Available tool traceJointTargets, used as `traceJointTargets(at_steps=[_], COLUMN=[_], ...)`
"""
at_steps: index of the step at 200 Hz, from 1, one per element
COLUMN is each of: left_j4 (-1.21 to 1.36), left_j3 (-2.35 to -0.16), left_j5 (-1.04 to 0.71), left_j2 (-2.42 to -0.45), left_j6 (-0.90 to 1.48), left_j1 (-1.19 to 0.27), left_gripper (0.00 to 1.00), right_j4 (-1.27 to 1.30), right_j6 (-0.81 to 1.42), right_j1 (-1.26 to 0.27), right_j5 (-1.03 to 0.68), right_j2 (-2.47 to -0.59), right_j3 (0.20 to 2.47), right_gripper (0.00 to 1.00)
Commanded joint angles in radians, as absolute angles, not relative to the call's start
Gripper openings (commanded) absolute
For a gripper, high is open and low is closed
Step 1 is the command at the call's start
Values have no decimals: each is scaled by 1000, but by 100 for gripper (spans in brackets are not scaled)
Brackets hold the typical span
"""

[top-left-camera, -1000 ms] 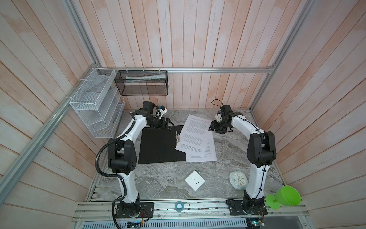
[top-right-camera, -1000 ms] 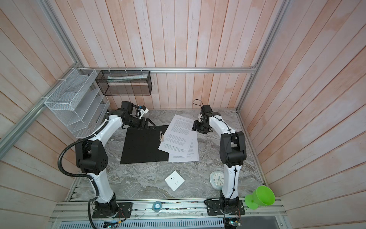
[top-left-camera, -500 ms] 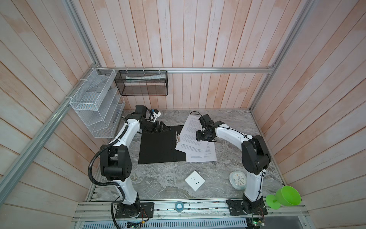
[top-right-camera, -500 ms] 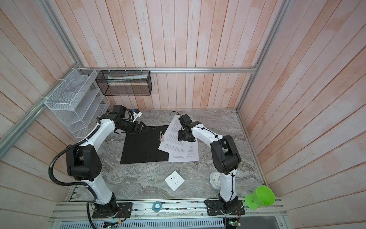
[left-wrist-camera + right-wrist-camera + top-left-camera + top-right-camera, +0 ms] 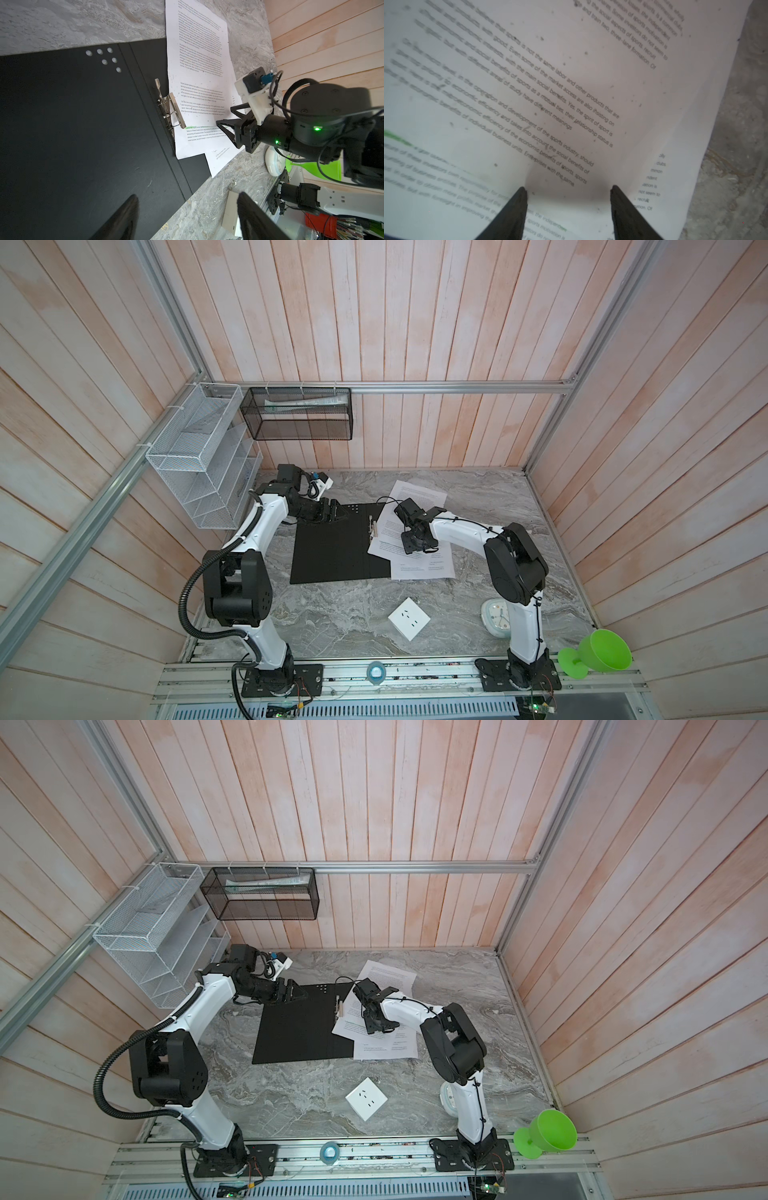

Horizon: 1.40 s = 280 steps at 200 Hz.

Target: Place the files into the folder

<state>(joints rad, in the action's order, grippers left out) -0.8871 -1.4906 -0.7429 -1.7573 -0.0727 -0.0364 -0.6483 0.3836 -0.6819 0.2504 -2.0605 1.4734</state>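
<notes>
Aligning step: files (image 5: 419,568) lie skewed over the open folder's (image 5: 328,551) right half, mid-table. My right gripper (image 5: 568,188) is wide and empty, low over them. My left gripper (image 5: 187,196) is wide at the folder's far edge. Next, nudge the sheets square against the clip (image 5: 174,112).

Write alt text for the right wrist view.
The open, empty right gripper reaches close to the files: overlapping white sheets of black printed text, one line highlighted green. Grey marble table shows along one edge.
</notes>
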Motion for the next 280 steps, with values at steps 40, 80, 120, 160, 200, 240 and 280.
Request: traceJointTargets(at_steps=[40, 80, 120, 160, 200, 240, 280], left_j4=[-897, -901, -846, -846, -809, -883, -874], left_j3=[-1492, -1506, -1521, -1761, -1988, -2267, -2298], left_j5=[-752, -753, -777, -708, -683, -568, -464], left_j2=[-1731, -1732, -1771, -1955, -2191, -2421, -2480], left_j6=[-87, -89, -37, -16, 71, 157, 107], left_j1=[-28, -27, -68, -186, -278, -322, -358], left_gripper=[77, 77, 77, 77, 77, 77, 77], right_j4=[-720, -714, -696, -588, -439, -459, -409], right_j6=[333, 345, 435, 568, 664, 667, 688], right_j1=[-668, -645, -623, -529, -362, -312, -253], right_j5=[356, 342, 183, -73, -297, -293, -318], right_j2=[-2021, -1974, -1851, -1716, -1574, -1539, -1504], right_j3=[1390, 1357, 1340, 1219, 1045, 999, 924], right_gripper=[62, 60, 61, 61, 61, 61, 61])
